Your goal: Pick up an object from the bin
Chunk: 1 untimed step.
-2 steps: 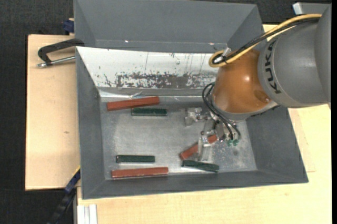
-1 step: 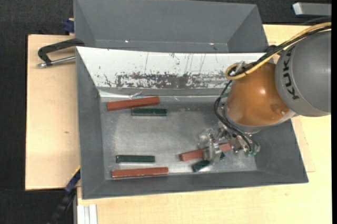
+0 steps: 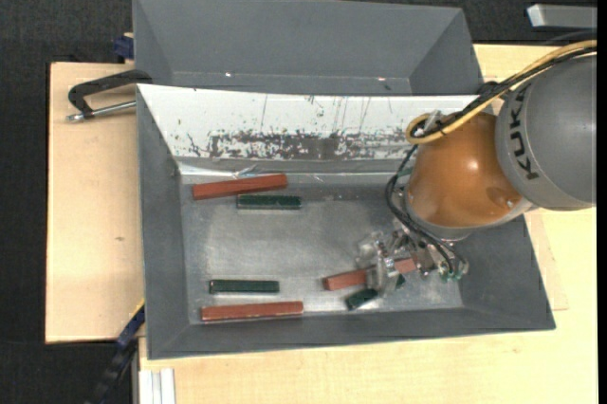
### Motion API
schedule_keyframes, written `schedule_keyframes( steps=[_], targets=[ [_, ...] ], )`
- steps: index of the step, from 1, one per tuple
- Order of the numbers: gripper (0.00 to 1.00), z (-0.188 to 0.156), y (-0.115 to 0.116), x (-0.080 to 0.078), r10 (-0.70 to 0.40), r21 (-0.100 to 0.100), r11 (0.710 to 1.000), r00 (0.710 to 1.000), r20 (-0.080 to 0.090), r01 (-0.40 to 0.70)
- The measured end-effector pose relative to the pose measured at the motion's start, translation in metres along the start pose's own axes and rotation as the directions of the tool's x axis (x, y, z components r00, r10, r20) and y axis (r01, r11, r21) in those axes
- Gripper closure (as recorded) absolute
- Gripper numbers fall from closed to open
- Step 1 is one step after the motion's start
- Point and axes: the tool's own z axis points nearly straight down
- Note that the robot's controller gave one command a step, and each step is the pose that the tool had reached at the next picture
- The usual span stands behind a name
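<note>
The arm enters from the right; its orange wrist cover [image 3: 460, 184] sits above the right part of the grey metal bin [image 3: 285, 42]. The end effector [image 3: 383, 266] is low in the lower right area of the bin floor, directly over a short red-brown bar [image 3: 340, 281]; this bar lies nearly level, its left end projecting to the left of the end effector. Whether the end effector is spread or closed, and whether it has hold of the bar, cannot be told. A small dark green piece [image 3: 361, 300] lies just below the bar. Well apart, at the lower left: a dark green bar [image 3: 244, 286] above a long red-brown bar [image 3: 251, 308]. At the upper left, by the far wall: a second long red-brown bar [image 3: 239, 188] with a second dark green bar [image 3: 268, 201] just beneath it.
</note>
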Motion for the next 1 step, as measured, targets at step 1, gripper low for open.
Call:
schedule_keyframes(
  steps=[1],
  targets=[
    [1.00, -0.1291, 0.0060, -0.0121, 0.016, 0.000, 1.000, 1.000, 0.004, -0.016]
  ],
)
